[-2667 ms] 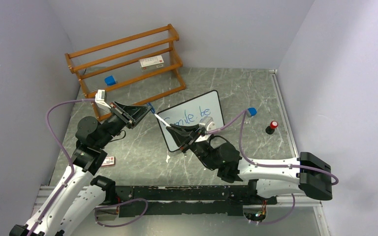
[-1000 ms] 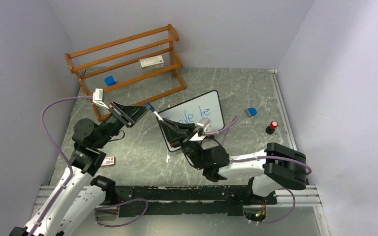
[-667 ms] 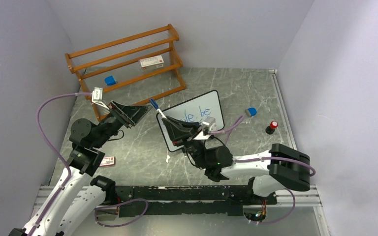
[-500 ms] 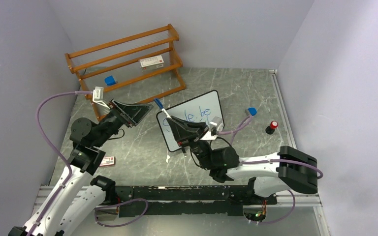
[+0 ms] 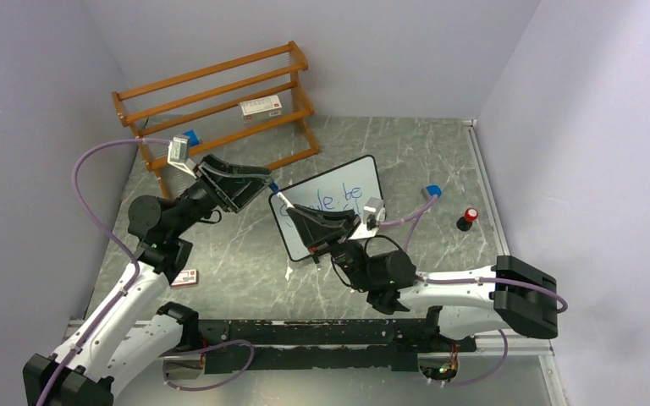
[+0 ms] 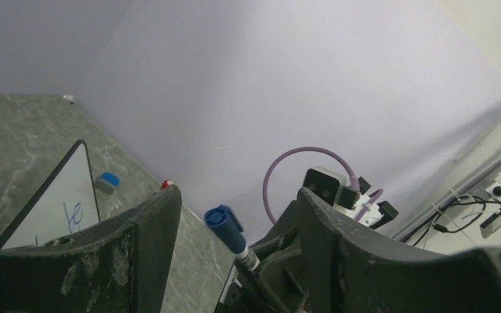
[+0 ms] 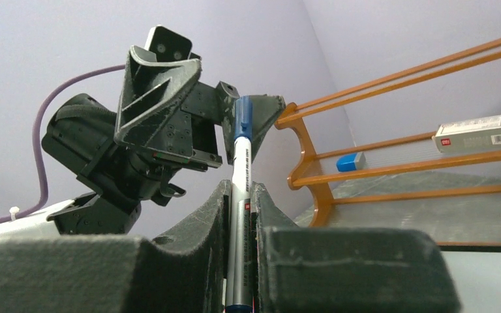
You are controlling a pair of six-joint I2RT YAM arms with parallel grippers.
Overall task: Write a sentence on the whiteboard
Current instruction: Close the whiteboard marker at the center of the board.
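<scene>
The whiteboard point(image 5: 354, 173) lies tilted on the table, with part of the blue sentence point(image 5: 344, 194) showing; the right arm hides the rest. My right gripper point(image 5: 294, 213) hovers over the board's left end, shut on a silver marker point(image 7: 240, 215). Its blue cap point(image 7: 242, 120) points up and left, toward the left arm. My left gripper point(image 5: 262, 181) is open, and the cap point(image 6: 225, 225) sits between its fingers point(image 6: 160, 215) without touching either. The whiteboard point(image 6: 55, 202) also shows at the lower left of the left wrist view.
A wooden rack point(image 5: 220, 97) at the back left holds a white box point(image 5: 261, 107) and a blue eraser point(image 5: 189, 137). On the table lie a second blue eraser point(image 5: 431, 191), a red-topped black object point(image 5: 467, 218) and a small box point(image 5: 186, 277).
The left gripper was shut on the marker's capped end, then opened and let go. It has since risen and moved forward, so its open fingers straddle the cap. The right gripper still holds the marker.
</scene>
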